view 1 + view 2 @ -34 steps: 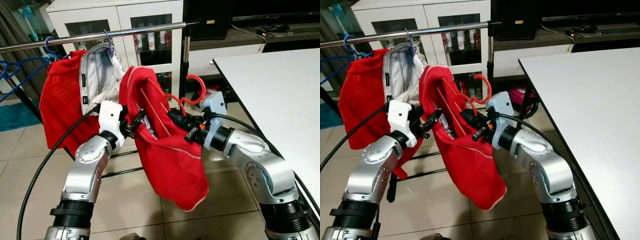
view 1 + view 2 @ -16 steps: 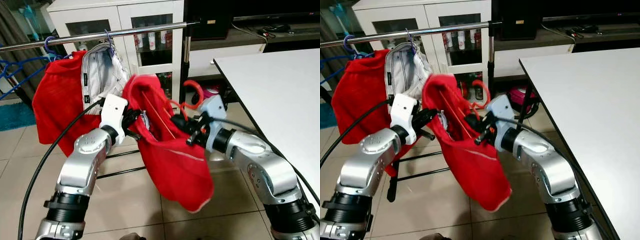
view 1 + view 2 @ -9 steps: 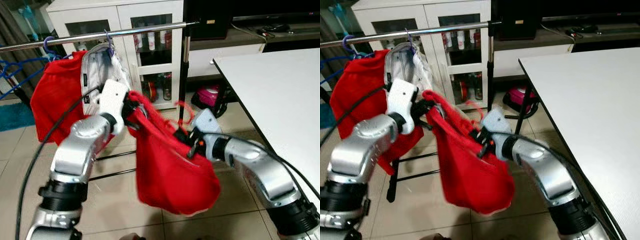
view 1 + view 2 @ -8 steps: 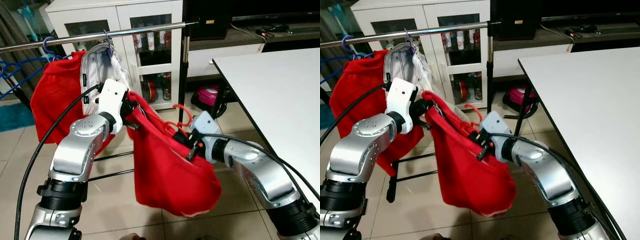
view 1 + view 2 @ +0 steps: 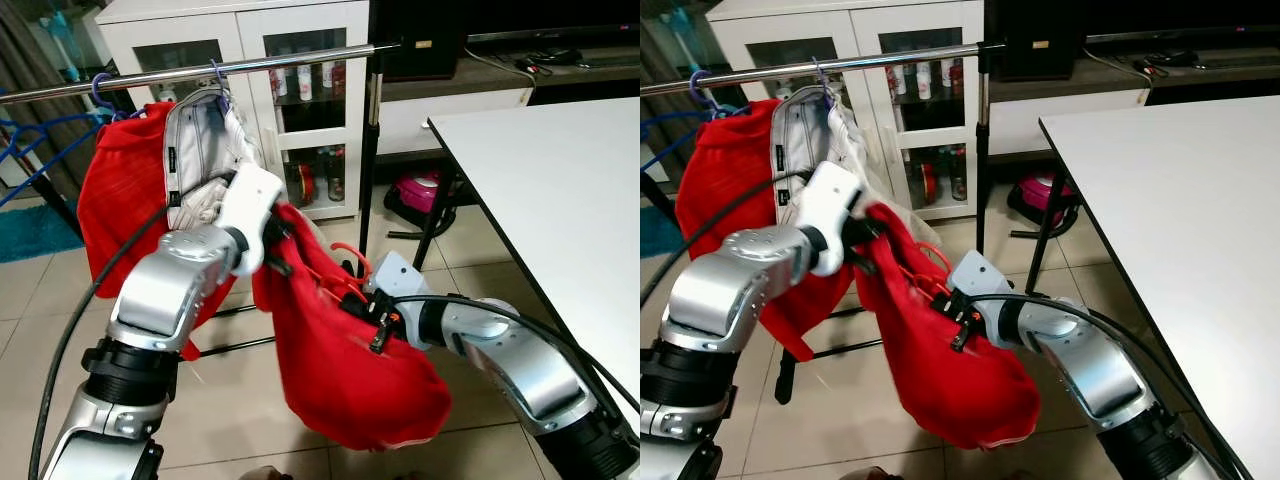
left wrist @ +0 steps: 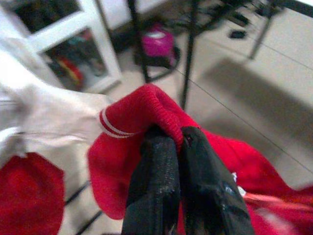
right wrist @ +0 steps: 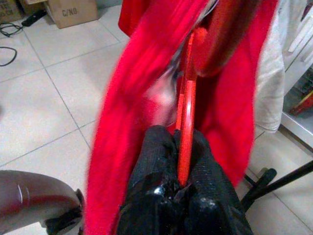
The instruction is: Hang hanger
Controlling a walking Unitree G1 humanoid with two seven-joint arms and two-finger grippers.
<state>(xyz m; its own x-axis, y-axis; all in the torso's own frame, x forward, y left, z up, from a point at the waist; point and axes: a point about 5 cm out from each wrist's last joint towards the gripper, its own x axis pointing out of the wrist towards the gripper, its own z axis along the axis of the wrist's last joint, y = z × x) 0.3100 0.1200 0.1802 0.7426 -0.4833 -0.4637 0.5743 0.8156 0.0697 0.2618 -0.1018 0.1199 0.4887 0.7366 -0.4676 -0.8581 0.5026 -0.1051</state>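
Between the two silver arms, below and in front of the metal rail point(image 5: 240, 63), hangs a red garment point(image 5: 350, 370) with a red hanger point(image 7: 186, 132) inside it; the left gripper point(image 6: 178, 147) has its two black fingers pressed together on the ribbed collar of the garment, at its upper left corner; the right gripper point(image 7: 182, 147) is closed on the thin red bar of the hanger, which runs straight up between its fingers, and the red cloth falls on both sides of that bar; the hook of the hanger point(image 5: 352, 258) rises just above the right gripper and stays well under the rail, not touching it; on the rail, to the robot's left, a white garment point(image 5: 205, 150) and another red garment point(image 5: 125, 200) hang already; the white tabletop point(image 5: 560, 190) lies to the right.
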